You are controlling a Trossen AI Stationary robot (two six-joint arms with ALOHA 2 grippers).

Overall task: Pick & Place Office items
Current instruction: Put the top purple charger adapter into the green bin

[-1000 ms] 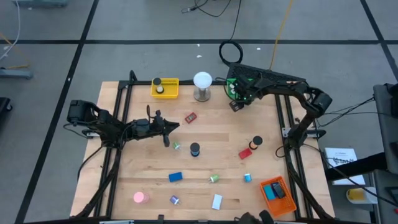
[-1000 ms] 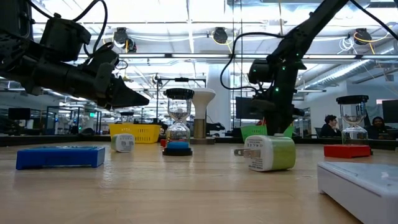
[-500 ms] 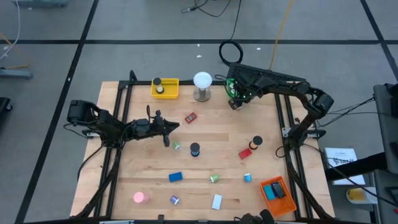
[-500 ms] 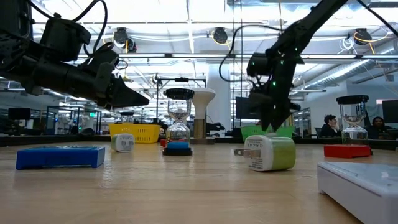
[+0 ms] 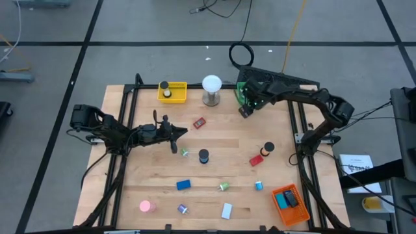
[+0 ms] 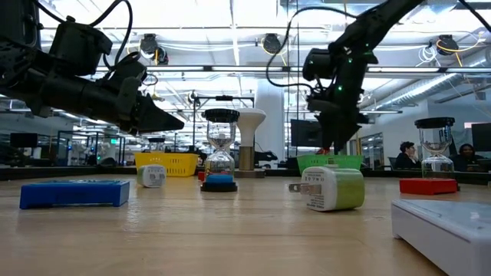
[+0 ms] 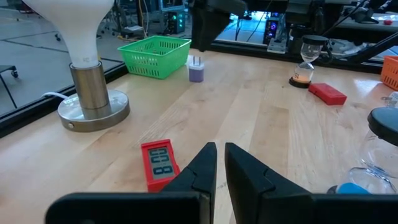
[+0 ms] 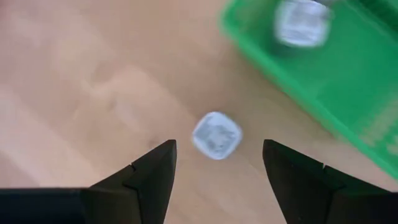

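Small office items lie scattered on the wooden table: a red timer (image 5: 199, 122), a black-capped hourglass (image 5: 203, 156), a red block (image 5: 256, 160), a blue block (image 5: 183, 184), green (image 5: 223, 186) and purple plugs, and a pink disc (image 5: 145, 207). My right gripper (image 8: 217, 163) is open and hovers above a small pale plug (image 8: 216, 135), which stands on the table beside the green tray (image 8: 348, 81). A second pale item (image 8: 301, 23) lies in that tray. My left gripper (image 7: 219, 152) is shut and held off the table near the red timer (image 7: 158, 165).
A white ball lamp on a metal stand (image 5: 211, 89) stands at the far edge between the yellow tray (image 5: 173, 91) and the green tray (image 5: 244, 91). An orange tray (image 5: 289, 201) sits at the near right corner. Black frame rails run along both table sides.
My right gripper has risen from just above the table beside the green tray to well above it, staying over about the same spot. The left arm has kept still.
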